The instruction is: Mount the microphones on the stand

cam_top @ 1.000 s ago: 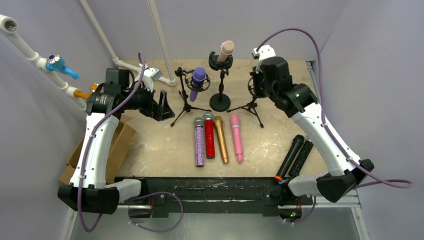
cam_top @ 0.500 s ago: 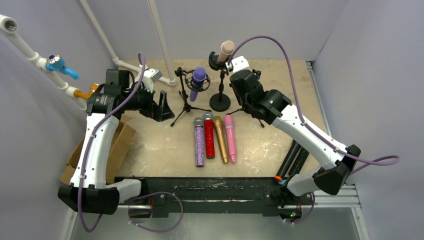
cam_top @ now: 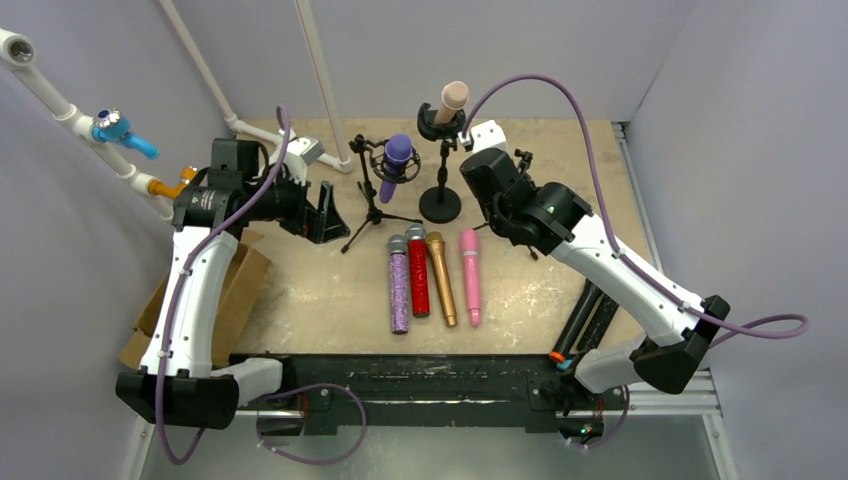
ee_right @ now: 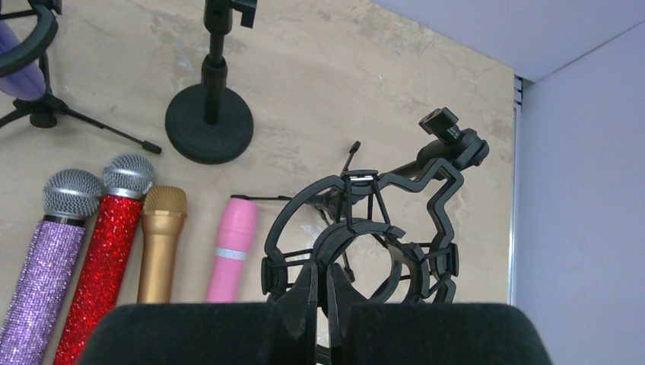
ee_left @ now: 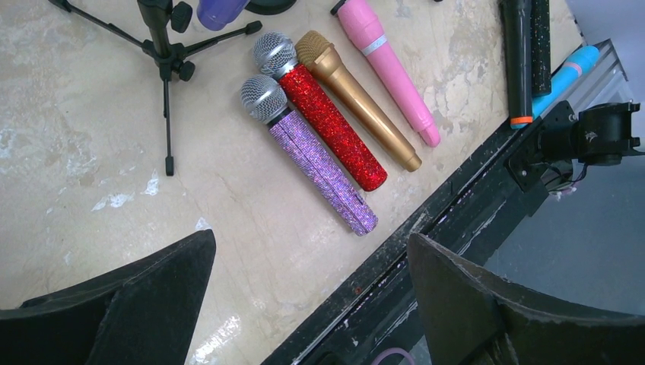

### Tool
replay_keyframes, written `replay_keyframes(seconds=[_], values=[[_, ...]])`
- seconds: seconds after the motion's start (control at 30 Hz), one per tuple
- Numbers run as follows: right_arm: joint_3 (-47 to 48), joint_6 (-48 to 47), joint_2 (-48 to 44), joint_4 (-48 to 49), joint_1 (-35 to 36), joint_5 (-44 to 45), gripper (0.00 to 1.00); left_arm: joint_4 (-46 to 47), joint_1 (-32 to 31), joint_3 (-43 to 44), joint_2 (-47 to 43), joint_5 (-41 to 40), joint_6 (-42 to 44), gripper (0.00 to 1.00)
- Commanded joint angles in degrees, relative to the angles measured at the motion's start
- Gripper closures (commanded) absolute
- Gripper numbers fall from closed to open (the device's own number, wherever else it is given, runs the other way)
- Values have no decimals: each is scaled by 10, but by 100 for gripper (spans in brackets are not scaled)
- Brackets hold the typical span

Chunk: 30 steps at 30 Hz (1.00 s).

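Your left gripper (ee_left: 308,251) is spread wide at the left of the top view. Your right gripper (ee_right: 321,281) is pinched shut, right up against the shock mount (ee_right: 354,226). The glittery purple mic (cam_top: 399,285), red mic (cam_top: 418,275), gold mic (cam_top: 442,280) and pink mic (cam_top: 470,280) lie side by side mid-frame.

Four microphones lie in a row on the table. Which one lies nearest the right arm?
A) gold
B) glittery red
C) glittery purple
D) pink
D: the pink microphone ends the row on the side of the right arm, beside the gold microphone.
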Motion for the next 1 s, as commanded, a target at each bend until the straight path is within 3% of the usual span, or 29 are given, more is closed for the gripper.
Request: replay_keyframes(seconds=[0.0, 0.1, 0.13, 0.23, 0.37, 0.67, 0.97], values=[[19, 11, -14, -42, -3, 18, 100, 8, 5, 2, -14, 19, -8, 3], [1, 12, -15, -31, -3, 15, 100, 6, 5, 2, -16, 18, -6, 2], [-3, 14, -15, -27, -3, 14, 95, 5, 5, 2, -17, 17, -6, 2], [-1, 33, -19, -27, -3, 16, 59, 2, 5, 4, -18, 15, -2, 1], [16, 20, -34, 2, -3, 27, 39, -2, 5, 7, -19, 18, 1, 0], [141, 73, -19, -45, 12, 16, 31, -13, 8, 13, -22, 13, 17, 0], [73, 153, -7, 25, 114, -141, 27, -8, 20, 23, -25, 15, 13, 0]])
